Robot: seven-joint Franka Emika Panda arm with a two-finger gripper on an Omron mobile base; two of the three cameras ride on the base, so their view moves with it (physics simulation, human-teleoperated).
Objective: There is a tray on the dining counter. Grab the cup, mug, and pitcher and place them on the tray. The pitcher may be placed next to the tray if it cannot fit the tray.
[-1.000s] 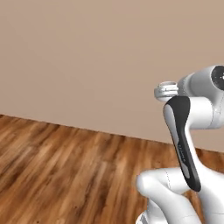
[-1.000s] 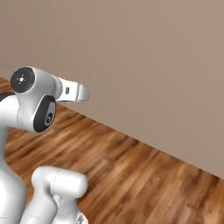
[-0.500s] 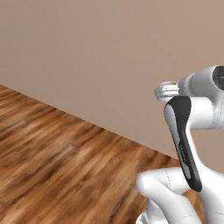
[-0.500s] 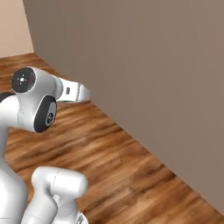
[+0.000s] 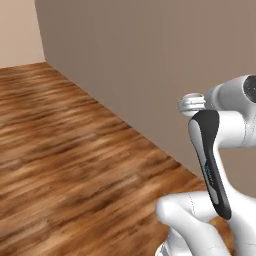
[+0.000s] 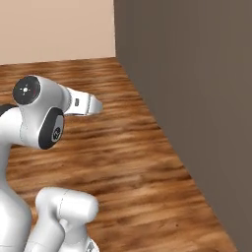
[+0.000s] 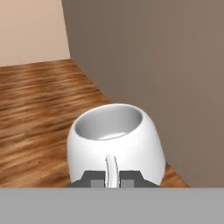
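I'm seeing the squat white mug with the small side handle (image 7: 116, 142) sitting directly in front of the two-finger gripper (image 7: 112, 178), its handle lying between the two fingertips and its open mouth facing up. Below and beyond the mug, the brown wooden plank floor (image 7: 39, 113) is stretching away to the left. The plain grey-brown wall (image 7: 153, 57) is standing to the right, meeting the pale beige wall (image 7: 30, 30) behind.
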